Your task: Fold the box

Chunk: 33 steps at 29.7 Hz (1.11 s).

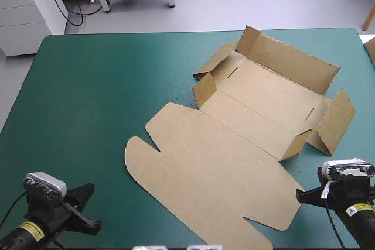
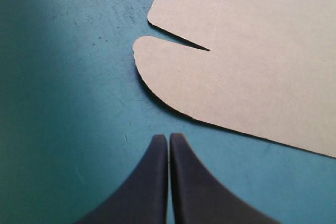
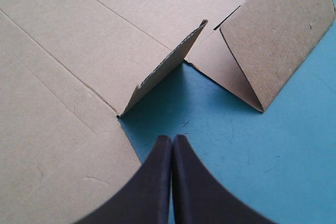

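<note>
Box [image 1: 234, 144]: brown cut sheet, found right of the table's middle on the teal-green cover [image 1: 88, 98], laid slantwise from the near edge toward the far right corner
Far half: partly raised; the long far wall [image 1: 293, 57] was stood up along the base panel, tilted outward
Side flaps: one pair [image 1: 206, 86] was lifted at the left end of the base panel, and another [image 1: 335, 122] at the right end, the outer one folded into a tent shape
Slots: two short cuts [image 1: 232, 73] were seen in the base panel, one near each end
Lid [image 1: 222, 185]: laid flat on the cover, stretched toward the robot, with a rounded tab [image 1: 139, 151] at its left corner
Left gripper [image 2: 168, 137]: black fingers were pressed together into one point, pinching nothing; it was held over bare cover, near the rounded tab but apart from it
Right gripper [image 3: 172, 139]: black fingers were likewise pressed together, pinching nothing; it was held just beside the lid's right edge
Ahead of the right gripper: a small upright flap [image 3: 168, 66] and the tented flap were seen, with a wedge of bare cover between them
Contact: the right gripper was not touching the lid's edge
</note>
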Each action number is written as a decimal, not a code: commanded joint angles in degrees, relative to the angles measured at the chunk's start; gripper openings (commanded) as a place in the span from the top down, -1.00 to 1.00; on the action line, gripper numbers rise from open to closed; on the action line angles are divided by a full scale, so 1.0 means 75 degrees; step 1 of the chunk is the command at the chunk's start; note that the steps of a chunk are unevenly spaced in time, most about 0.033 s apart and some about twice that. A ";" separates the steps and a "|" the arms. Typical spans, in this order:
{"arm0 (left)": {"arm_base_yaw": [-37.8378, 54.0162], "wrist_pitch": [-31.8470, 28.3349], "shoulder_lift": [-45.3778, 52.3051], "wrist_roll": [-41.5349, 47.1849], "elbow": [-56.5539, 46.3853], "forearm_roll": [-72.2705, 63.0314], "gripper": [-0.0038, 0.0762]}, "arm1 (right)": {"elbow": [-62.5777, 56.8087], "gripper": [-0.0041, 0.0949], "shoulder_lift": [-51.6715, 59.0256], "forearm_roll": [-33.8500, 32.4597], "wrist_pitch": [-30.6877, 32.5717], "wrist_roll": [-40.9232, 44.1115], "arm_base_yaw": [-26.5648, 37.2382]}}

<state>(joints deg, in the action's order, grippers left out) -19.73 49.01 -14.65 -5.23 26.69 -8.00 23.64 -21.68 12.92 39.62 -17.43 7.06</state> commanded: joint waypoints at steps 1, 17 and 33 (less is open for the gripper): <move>-0.0045 -0.0524 -0.0098 0.0021 0.0178 -0.0174 0.92 | 0.0204 0.95 -0.0059 0.0108 -0.0449 -0.0016 -0.0011; -0.0045 -0.0539 -0.0098 0.0021 0.0178 -0.0374 0.92 | 0.0204 0.95 -0.0059 0.0092 -0.0511 -0.0016 -0.0011; -0.0045 -0.0539 -0.0098 0.0016 0.0178 -0.0360 0.92 | 0.1216 -0.20 -0.0059 -0.0062 0.0837 -0.0035 -0.0011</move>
<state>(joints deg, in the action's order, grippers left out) -19.73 48.62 -14.65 -5.23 26.69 -9.38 29.90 -21.68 12.26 47.48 -17.43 7.06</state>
